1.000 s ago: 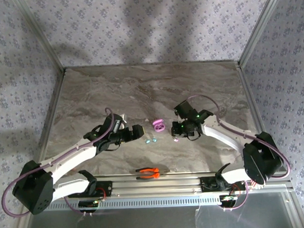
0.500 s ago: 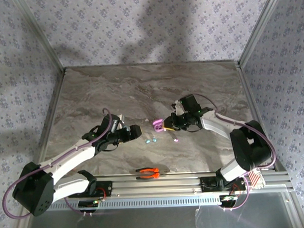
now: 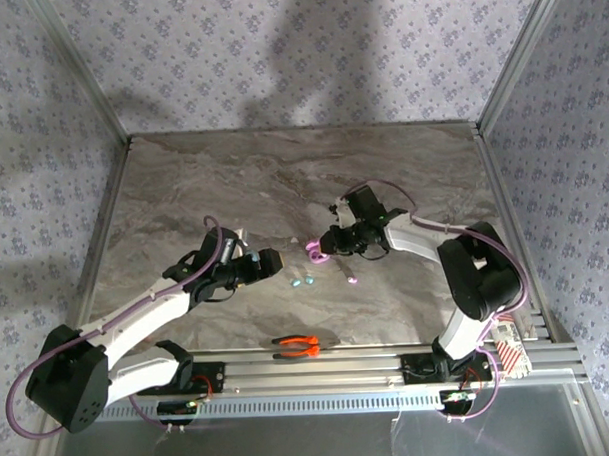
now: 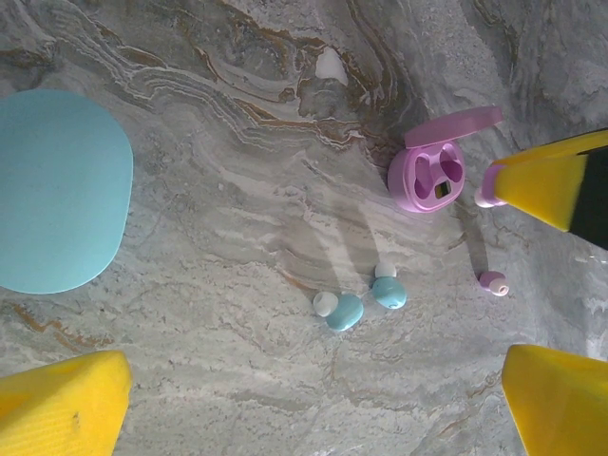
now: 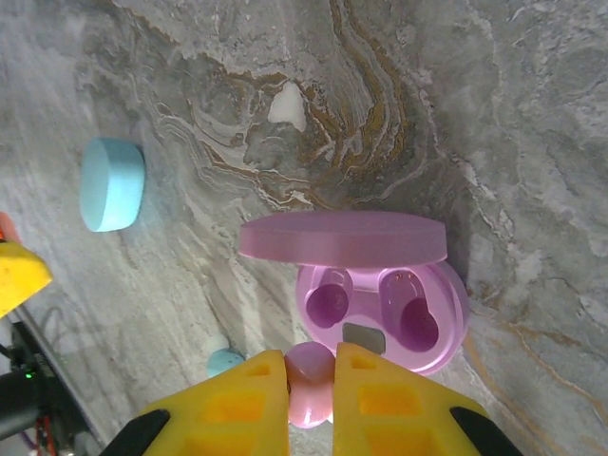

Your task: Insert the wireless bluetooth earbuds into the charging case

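Pink earbud (image 5: 307, 377) in right jaws, beside open case (image 5: 371, 302)

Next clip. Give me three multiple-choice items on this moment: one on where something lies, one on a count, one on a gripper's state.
1. Where are the teal earbuds?
A) inside a case
B) on the table
C) in a gripper

2. How many earbuds lie loose on the table?
A) one
B) four
C) three

3. The right gripper is:
A) shut on a pink earbud
B) wide open
C) shut on nothing

Answers:
1 B: both rest side by side on the marble.
2 C: the two teal ones plus a loose pink earbud.
3 A: its yellow fingers pinch the earbud right at the front of the open pink case.
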### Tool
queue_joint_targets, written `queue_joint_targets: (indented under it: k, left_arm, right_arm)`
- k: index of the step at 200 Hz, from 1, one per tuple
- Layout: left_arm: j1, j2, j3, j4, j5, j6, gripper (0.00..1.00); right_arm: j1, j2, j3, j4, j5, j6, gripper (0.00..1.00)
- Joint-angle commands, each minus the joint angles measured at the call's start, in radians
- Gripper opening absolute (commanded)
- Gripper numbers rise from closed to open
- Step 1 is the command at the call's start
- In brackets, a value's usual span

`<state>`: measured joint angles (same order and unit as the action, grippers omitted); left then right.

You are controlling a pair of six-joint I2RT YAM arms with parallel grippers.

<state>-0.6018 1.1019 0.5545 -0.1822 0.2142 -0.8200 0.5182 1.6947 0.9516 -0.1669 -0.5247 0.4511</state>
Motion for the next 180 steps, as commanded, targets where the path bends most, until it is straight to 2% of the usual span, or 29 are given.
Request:
queue_joint_targets:
  k: [1, 85, 180]
  left_arm:
    - [0.007, -0.007, -0.005, 0.012, 0.016, 0.016, 1.0]
    - [0.009, 0.009, 0.002, 0.015, 0.02, 0.018, 1.0]
    - [0.012, 0.022, 0.001, 0.026, 0.025, 0.021, 1.0]
  right_arm:
    - [0.019, 0.022, 0.037, -0.002, 0.062, -0.06, 0.14]
    - [0.032, 0.034, 0.049, -0.002, 0.138, -0.092, 0.14]
    - [0.024, 0.069, 0.042, 0.001, 0.141, -0.097, 0.14]
